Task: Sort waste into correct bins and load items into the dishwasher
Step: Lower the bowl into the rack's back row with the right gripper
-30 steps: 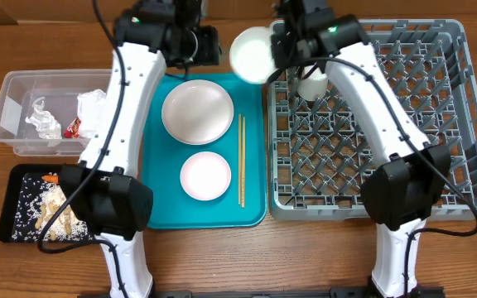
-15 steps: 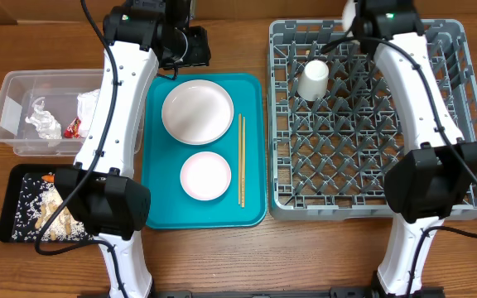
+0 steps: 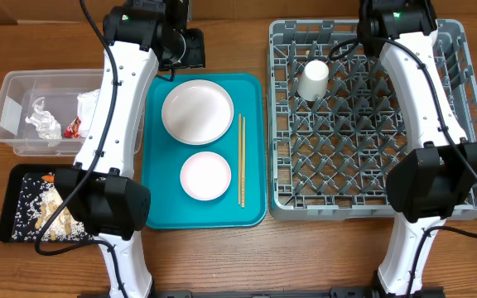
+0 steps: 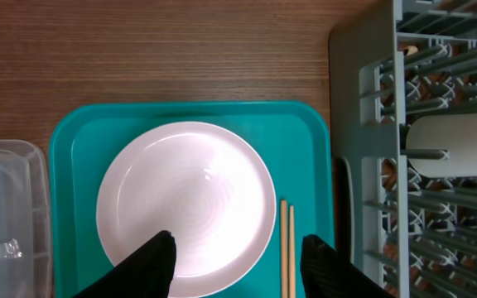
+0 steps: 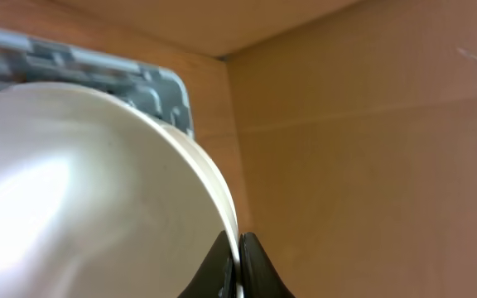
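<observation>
My right end effector [image 5: 238, 258] is clenched on the rim of the white bowl [image 5: 81, 190] at the 12 o'clock edge of the grey dish rack [image 3: 363, 157], probably to slot it between pegs. My left end effector [image 4: 238, 266] hangs released above the shallow dish [image 4: 185, 199], ready for the next pickup.

Scene evenly, brightly lit; shadows soft. Glare noted on bowl [image 5: 98, 182], blurred in right wrist view.
</observation>
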